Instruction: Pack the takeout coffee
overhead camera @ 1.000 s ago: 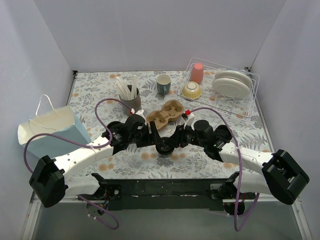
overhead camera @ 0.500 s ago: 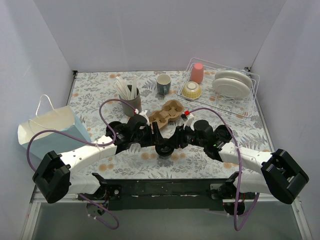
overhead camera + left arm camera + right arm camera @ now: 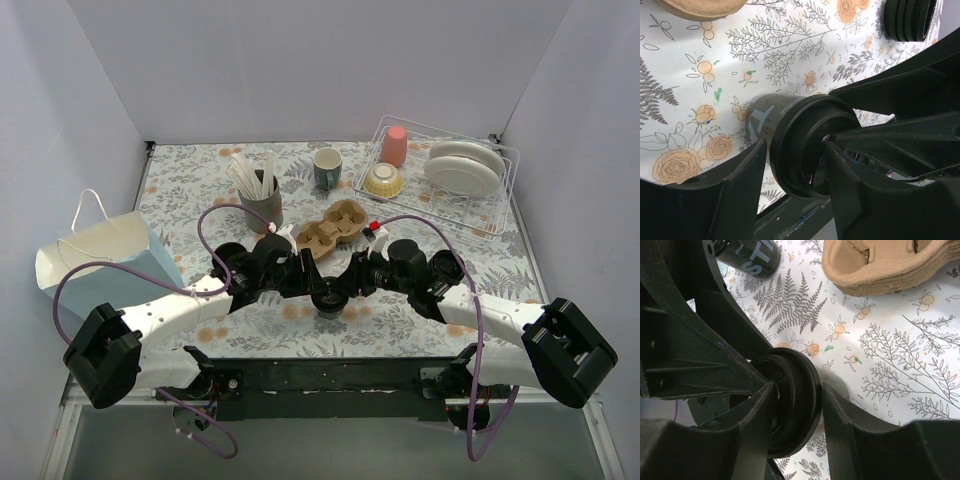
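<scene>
Takeout coffee cup (image 3: 328, 295): you find it near the front middle of the floral desk (image 3: 180, 180), between the two arms, its black round lid facing up. Whether its base touches the desk cannot be told.
Left tool (image 3: 797, 150): it comes in from the left with its jaws about halfway in. One finger is over the top of the lid, the other beside its rim, and they are still closing.
Right tool (image 3: 799, 390): it comes in from the opposite side at a similar middling width. Its fingers (image 3: 850, 440) clamp the same lid, and the two tools overlap there.
Second cup (image 3: 747, 255): dark with white lettering. You see only part of it, at the top edge of the right wrist view.
Cup carrier (image 3: 333, 228): brown pulp, just behind the tools, its wells holding nothing.
Paper bag (image 3: 100, 262): pale blue with white handles, at the left edge of the desk.
Back of the desk: a grey cup of straws (image 3: 262, 200), a mug (image 3: 327, 167) and a wire dish rack (image 3: 490, 215) with crockery.
</scene>
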### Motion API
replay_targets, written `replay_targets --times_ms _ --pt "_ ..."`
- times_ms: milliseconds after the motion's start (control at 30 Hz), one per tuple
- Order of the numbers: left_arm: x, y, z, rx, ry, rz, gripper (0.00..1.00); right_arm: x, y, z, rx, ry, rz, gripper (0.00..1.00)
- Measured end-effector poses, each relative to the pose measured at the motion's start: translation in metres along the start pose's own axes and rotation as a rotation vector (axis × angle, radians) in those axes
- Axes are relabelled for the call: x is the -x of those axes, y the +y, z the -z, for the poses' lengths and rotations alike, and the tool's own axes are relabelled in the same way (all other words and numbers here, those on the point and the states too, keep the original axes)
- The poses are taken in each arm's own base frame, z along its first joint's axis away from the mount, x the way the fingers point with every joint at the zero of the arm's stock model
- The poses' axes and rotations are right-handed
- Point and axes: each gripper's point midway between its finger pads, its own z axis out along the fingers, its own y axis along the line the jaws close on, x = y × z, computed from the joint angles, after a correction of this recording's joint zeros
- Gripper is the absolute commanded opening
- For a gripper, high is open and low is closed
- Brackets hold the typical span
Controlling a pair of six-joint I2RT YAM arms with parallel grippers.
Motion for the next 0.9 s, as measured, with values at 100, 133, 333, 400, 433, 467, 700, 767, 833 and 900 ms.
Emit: replay_targets --times_ms 100,133,333,400,433,467,700,767,833,900 --pt "-0.002 0.0 -0.002 -0.016 0.0 0.011 0.46 -0.002 -0.002 0.001 -0.008 0.008 -0.006 0.57" --pt "-0.003 0.0 -0.002 -0.021 -0.001 0.014 0.45 -0.002 -0.003 0.001 -0.015 0.011 -0.009 0.6" --pt "-0.005 -0.003 -0.004 -0.047 -0.001 0.033 0.45 -0.002 -0.009 0.006 -0.061 0.037 -0.03 0.7" --pt "-0.005 -0.003 -0.005 -0.053 -0.002 0.039 0.45 -0.002 -0.011 0.008 -0.078 0.047 -0.04 0.71" --pt "-0.005 -0.003 -0.005 -0.055 -0.003 0.044 0.44 -0.001 -0.013 0.009 -0.087 0.05 -0.046 0.71" --pt "-0.006 -0.004 -0.005 -0.058 -0.004 0.048 0.44 -0.001 -0.014 0.011 -0.098 0.054 -0.053 0.71" --pt "-0.007 -0.003 -0.004 -0.073 -0.016 0.08 0.44 0.003 -0.013 0.029 -0.134 0.039 -0.109 0.69" --pt "-0.007 -0.003 -0.003 -0.073 -0.021 0.092 0.44 0.006 -0.01 0.034 -0.138 0.027 -0.127 0.66" --pt "-0.008 -0.002 -0.003 -0.074 -0.024 0.105 0.44 0.01 -0.005 0.04 -0.134 0.008 -0.149 0.6" --pt "-0.007 -0.002 -0.002 -0.073 -0.029 0.118 0.44 0.011 -0.001 0.045 -0.122 -0.013 -0.176 0.57"
